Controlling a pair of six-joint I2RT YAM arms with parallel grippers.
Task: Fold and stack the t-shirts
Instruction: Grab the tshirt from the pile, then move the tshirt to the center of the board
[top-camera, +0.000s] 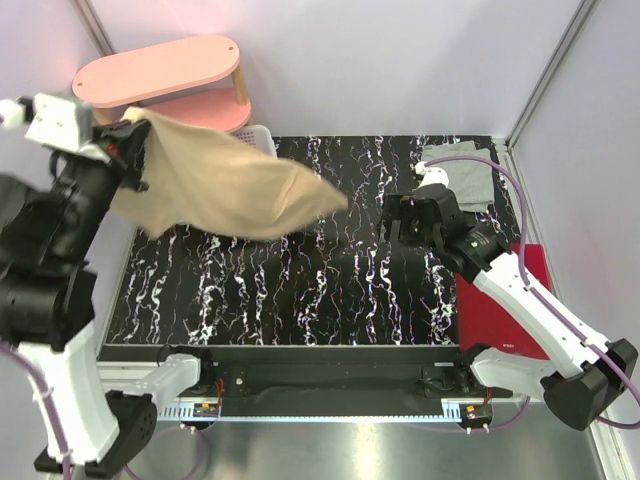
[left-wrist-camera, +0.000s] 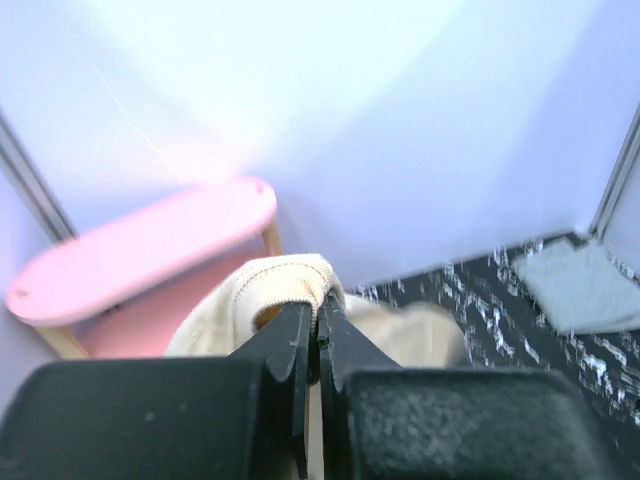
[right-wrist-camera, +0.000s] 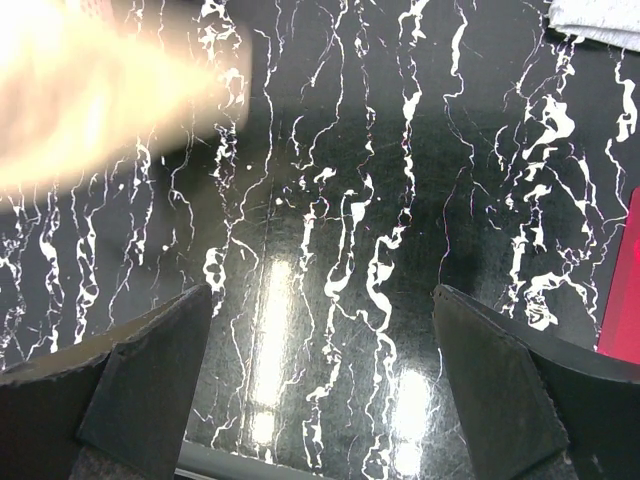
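Two grippers: left gripper (left-wrist-camera: 318, 312) clenched on the large tan-beige cloth t-shirt (top-camera: 220, 185), held aloft over the black marbled surface (top-camera: 300, 300); right gripper (right-wrist-camera: 322, 295) spread, empty. Folded light grey t-shirt (top-camera: 465, 178) lies far right.

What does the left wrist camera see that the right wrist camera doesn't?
Only the left wrist view shows the pink stand and the left gripper shut on the tan t-shirt at its ribbed edge. Only the right wrist view shows the open, empty right gripper and an edge of the red folder. Both show the tan t-shirt (a blur in the right wrist view), the grey t-shirt and the black marbled table.
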